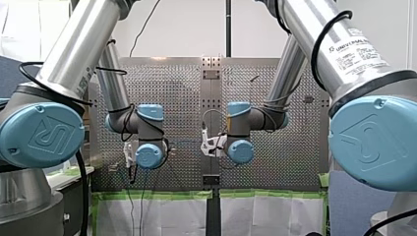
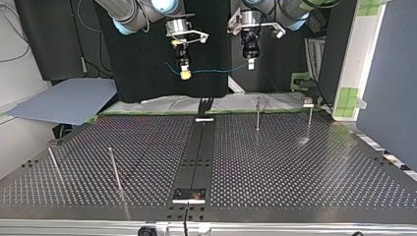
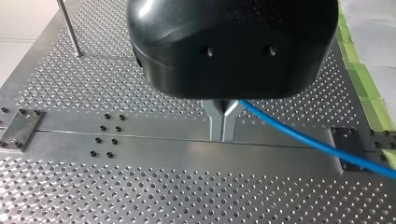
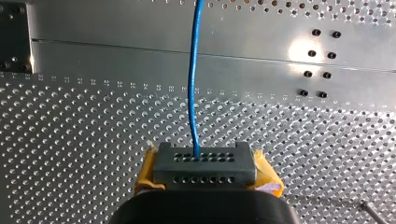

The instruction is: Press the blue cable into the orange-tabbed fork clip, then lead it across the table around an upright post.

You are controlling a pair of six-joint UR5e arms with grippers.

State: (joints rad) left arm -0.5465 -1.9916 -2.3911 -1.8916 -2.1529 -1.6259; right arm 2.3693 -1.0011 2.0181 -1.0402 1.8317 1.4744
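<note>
Hands: both hang well above the perforated metal counter point(image 2: 295, 167), as the top view shows. The thin blue cable point(image 2: 216, 71) is slung between them in a shallow sag, clear of the counter.

My left hand point(image 3: 223, 136) is black-bodied with metal fingers point(image 3: 215, 122). The fingers are pressed together to their tips and clamped on the blue cable. The cable leaves them at one side and runs off above the counter's plain centre strip point(image 3: 154, 147).

My right hand point(image 4: 204, 161) is likewise closed on the cable. Its yellow pads point(image 4: 147, 175) flank a dark block drilled with rows of small holes point(image 4: 205, 172). The cable comes out of that block and runs straight ahead of the hand. In the top view, a short tail of cable shows past my right hand at the view's left.

Fixtures: thin upright metal posts point(image 2: 257, 114) stand on the counter, two at the top view's right near the far edge and two at its left nearer the camera. All are well apart from the cable. Green tape point(image 3: 362, 79) edges the counter.
</note>
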